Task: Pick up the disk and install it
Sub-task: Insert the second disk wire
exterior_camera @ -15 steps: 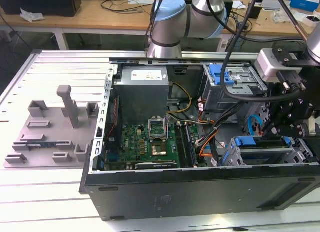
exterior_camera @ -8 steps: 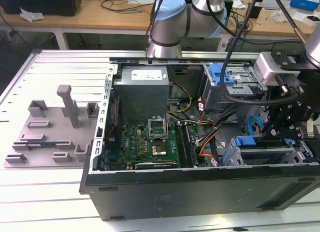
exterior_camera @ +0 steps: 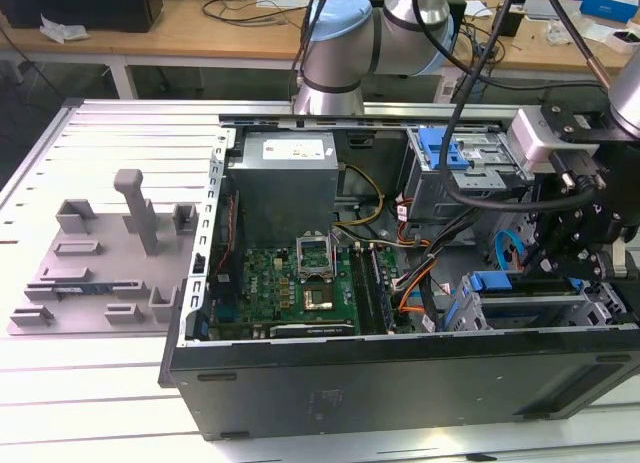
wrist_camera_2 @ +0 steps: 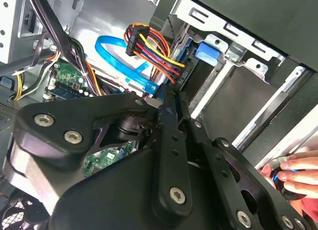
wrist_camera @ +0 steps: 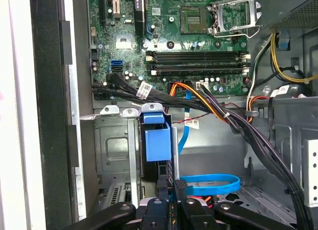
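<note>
One hand [wrist_camera: 171, 197] sits low inside the open computer case [exterior_camera: 400, 383], its fingers [wrist_camera: 163, 190] clenched on the upper edge of the disk [wrist_camera: 158, 140]. Standing on edge in the drive cage [wrist_camera: 117, 145], the disk lies just beside the motherboard [wrist_camera: 174, 41], with a blue data cable [wrist_camera: 208, 183] looping near the hand.

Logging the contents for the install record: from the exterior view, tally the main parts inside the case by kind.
Power supply: 1
Motherboard: 1
Disk in blue carrier: 1
Blue latch on the upper cage: 1
Blue flat cable: 1
Total: 5
</note>
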### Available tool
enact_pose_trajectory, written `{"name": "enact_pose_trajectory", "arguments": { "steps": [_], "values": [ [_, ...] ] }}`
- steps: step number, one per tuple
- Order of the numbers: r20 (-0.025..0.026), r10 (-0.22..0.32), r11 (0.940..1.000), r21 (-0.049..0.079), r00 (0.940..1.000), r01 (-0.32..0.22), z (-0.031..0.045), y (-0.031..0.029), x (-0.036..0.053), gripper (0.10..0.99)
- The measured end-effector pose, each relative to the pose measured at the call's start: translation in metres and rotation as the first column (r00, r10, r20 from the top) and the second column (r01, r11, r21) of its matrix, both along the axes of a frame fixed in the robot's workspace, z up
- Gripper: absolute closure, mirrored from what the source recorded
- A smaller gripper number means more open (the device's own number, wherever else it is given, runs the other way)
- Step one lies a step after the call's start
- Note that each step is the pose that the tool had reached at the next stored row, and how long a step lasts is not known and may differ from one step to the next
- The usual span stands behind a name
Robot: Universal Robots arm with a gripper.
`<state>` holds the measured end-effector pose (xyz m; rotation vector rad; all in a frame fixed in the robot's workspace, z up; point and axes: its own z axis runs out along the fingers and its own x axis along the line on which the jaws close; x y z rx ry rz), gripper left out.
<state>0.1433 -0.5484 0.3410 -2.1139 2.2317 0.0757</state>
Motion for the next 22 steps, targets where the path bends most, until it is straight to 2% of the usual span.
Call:
{"name": "enact_pose_trajectory", "arguments": {
  "steps": [4, 5, 6, 7, 9, 10, 12, 13, 14, 15, 17, 18, 22],
  "values": [
    [0.0001, 0.000, 1.0000, 0.000, 1.0000, 0.000, -0.0018, 0.0001, 0.0000, 0.914],
    [0.0000, 0.000, 1.0000, 0.001, 1.0000, 0.000, -0.0001, 0.0000, -0.0001, 0.855],
    [0.0000, 0.000, 1.0000, 0.000, 1.0000, 0.000, 0.0043, 0.0001, -0.0001, 0.855],
    [0.0000, 0.000, 1.0000, 0.000, 1.0000, 0.000, 0.0091, 0.0004, -0.0001, 0.788],
    [0.0001, 0.000, 1.0000, 0.000, 1.0000, 0.000, 0.0174, 0.0017, -0.0001, 0.788],
    [0.0003, 0.000, 1.0000, 0.000, 1.0000, 0.000, 0.0240, 0.0032, -0.0001, 0.788],
    [0.0017, 0.000, 1.0000, 0.000, 1.0000, 0.000, 0.0307, 0.0068, -0.0001, 0.788],
    [0.0022, 0.001, 1.0000, 0.000, 1.0000, -0.001, 0.0317, 0.0080, -0.0001, 0.788],
    [0.0028, 0.001, 1.0000, 0.000, 1.0000, -0.001, 0.0321, 0.0093, -0.0001, 0.800],
    [0.0029, 0.001, 1.0000, -0.001, 1.0000, -0.001, 0.0321, 0.0107, -0.0001, 0.937],
    [0.0029, 0.000, 1.0000, -0.001, 1.0000, 0.000, 0.0321, 0.0116, -0.0002, 0.937],
    [0.0029, 0.000, 1.0000, -0.001, 1.0000, 0.000, 0.0321, 0.0119, -0.0002, 0.980],
    [0.0029, 0.000, 1.0000, -0.001, 1.0000, 0.000, 0.0322, 0.0134, -0.0002, 0.980]
  ]
}}
